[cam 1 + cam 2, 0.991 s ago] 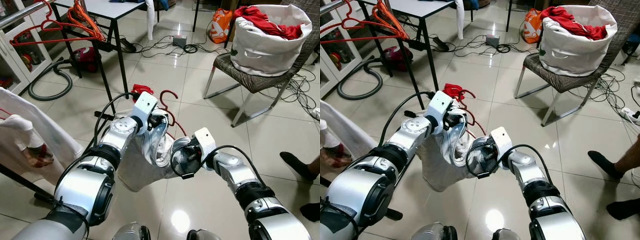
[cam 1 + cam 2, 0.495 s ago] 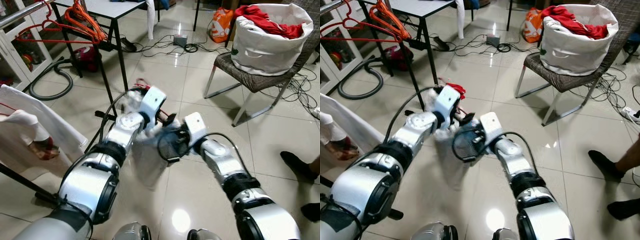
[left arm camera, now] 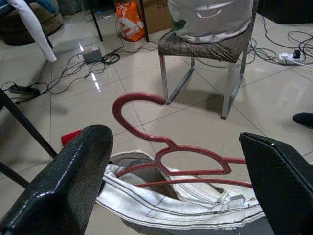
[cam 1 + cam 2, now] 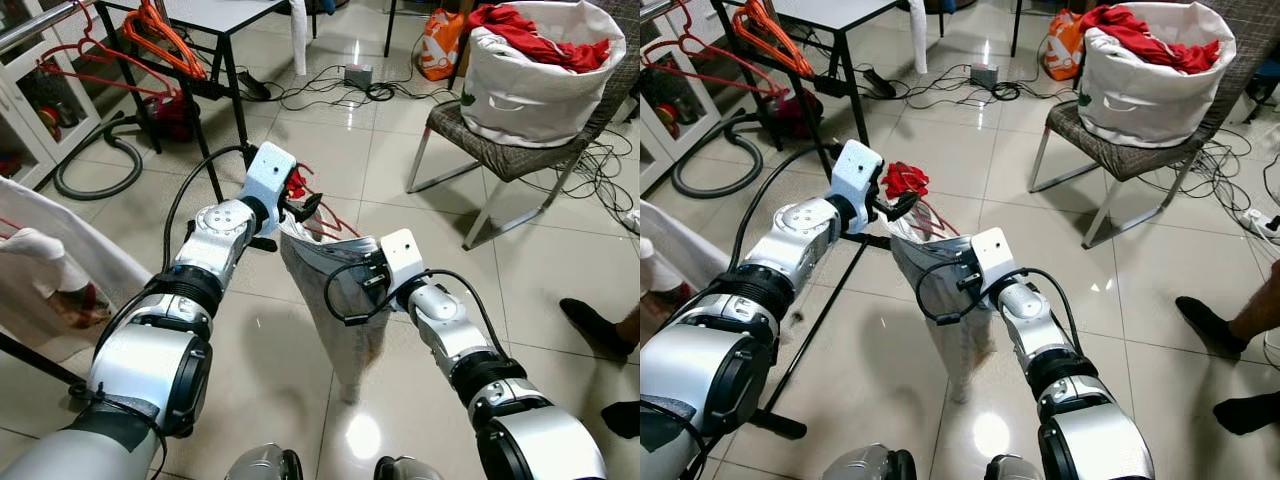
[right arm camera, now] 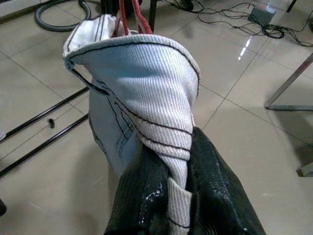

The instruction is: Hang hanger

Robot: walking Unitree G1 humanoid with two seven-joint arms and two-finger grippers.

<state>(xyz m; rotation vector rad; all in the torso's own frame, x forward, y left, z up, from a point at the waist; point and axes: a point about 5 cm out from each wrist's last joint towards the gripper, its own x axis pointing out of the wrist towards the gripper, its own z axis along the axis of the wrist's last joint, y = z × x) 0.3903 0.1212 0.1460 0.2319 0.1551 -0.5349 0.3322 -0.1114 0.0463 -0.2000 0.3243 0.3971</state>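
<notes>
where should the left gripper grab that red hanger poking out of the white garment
Best at the neck of the red hanger, just under the curved hook, coming down from above. The hook and neck stand clear of the white garment, while the shoulder bars run down inside its opening. The left gripper is open just beside it; the right gripper pinches the cloth and could steady it.

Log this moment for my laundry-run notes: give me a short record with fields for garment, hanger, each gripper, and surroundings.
garment: white ribbed cloth garment with dark stripes, hanging above the tiled floor
hanger: red wire hanger, inside the garment's opening, hook free
right gripper: shut on the garment's edge
left gripper: open, at the hanger
surroundings: white laundry basket with red clothes on a chair
</notes>
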